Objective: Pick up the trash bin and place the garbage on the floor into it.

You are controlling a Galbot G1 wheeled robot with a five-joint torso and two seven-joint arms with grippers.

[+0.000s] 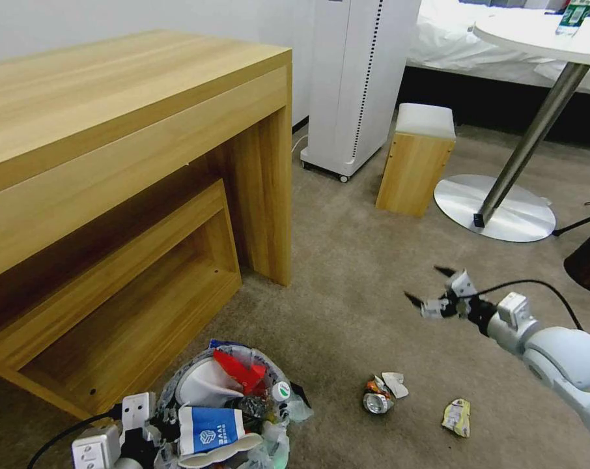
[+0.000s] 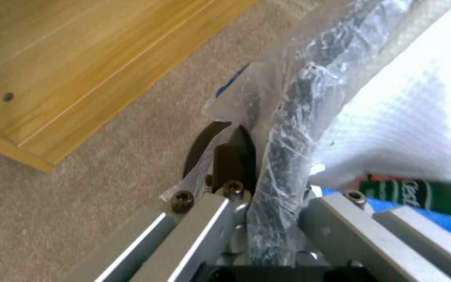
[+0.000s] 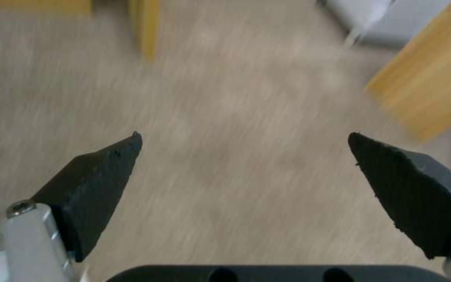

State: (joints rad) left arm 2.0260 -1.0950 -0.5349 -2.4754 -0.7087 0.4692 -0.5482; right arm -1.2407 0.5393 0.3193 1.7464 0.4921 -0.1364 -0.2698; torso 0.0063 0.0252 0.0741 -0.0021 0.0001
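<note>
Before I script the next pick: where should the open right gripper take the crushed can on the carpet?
Probably from above, fingers closing across the flattened sides of the crushed can. It lies low on the carpet, beside a white scrap.

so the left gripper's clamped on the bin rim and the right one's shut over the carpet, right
Not quite. The left gripper is clamped on the bin rim, but the right gripper is open over the carpet; the right wrist view shows its fingers spread wide with nothing between them.

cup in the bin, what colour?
Blue with a white logo, white rim; the cup lies in the bin. Head view shows it best.
</note>
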